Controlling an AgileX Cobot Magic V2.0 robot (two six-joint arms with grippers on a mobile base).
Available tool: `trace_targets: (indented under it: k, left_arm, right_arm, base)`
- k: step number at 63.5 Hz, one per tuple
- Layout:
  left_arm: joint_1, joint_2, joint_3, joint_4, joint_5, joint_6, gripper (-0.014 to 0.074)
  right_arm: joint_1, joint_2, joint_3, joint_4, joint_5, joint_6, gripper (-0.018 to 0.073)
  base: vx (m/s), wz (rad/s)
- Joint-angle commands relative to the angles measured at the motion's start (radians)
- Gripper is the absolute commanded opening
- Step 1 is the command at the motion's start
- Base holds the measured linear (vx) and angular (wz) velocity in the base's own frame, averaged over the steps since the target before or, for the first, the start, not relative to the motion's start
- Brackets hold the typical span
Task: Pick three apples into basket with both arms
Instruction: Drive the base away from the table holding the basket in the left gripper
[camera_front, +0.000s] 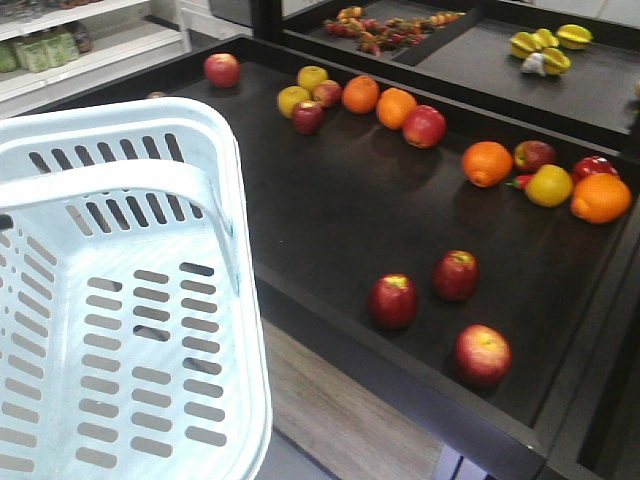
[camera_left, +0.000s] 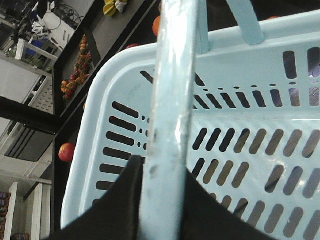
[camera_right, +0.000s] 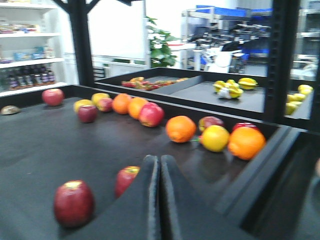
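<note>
Left pincer (camera_left: 161, 167): closed on the basket's swing handle (camera_left: 172, 75); on my left wrist camera its black fingers (camera_left: 115, 205) sit flush against both sides of the pale bar.
Right pincer (camera_right: 160, 159): narrow, the two halves pressed together along a thin seam with nothing held, pointing across the desk towards the fruit.
Basket (camera_front: 150, 112): pale blue-white, slotted sides, filling the left of my front view, in front of the desk's near rim.
Desk (camera_front: 330, 210): black, with a raised rim, carrying all the loose fruit.
Apples: three dark red ones lie on the near right part of the desk, close to one another but not touching. I see the left apple (camera_front: 393, 300), the far apple (camera_front: 456, 275) just beyond it, and the front apple (camera_front: 483, 354) nearest the rim.
Right wrist view: two of these apples show just ahead of the closed pincer, one partly hidden behind it.
Other fruit: a loose row along the far side of the desk, among it an orange (camera_front: 487, 163), a yellow apple (camera_front: 549, 185) and a brighter pink-red apple (camera_front: 424, 126); a lone red apple (camera_front: 222, 70) sits at the far left.
Backdrop: white shelves (camera_front: 100, 45) at upper left; a second black tray beyond holds yellow starfruit (camera_front: 548, 50).
</note>
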Motion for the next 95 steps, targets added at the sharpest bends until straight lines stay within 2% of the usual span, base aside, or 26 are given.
trace_targets:
  k: [1,51,95]
  left_arm:
    - [-0.002,-0.004,-0.034,-0.003,-0.098,-0.011,-0.0008]
    - [-0.002,-0.004,-0.034,-0.003,-0.098,-0.011,-0.0008]
    - [-0.002,-0.004,-0.034,-0.003,-0.098,-0.011,-0.0008]
  right_arm:
    - [-0.002,-0.011,0.014,-0.004,-0.074,-0.004,-0.0009]
    - [-0.002,-0.011,0.014,-0.004,-0.074,-0.004,-0.0009]
    - [-0.002,-0.011,0.014,-0.004,-0.073,-0.004,-0.0009]
  base:
    - [-0.06,0.35]
    - [-0.01,0.42]
    - [0.06,0.23]
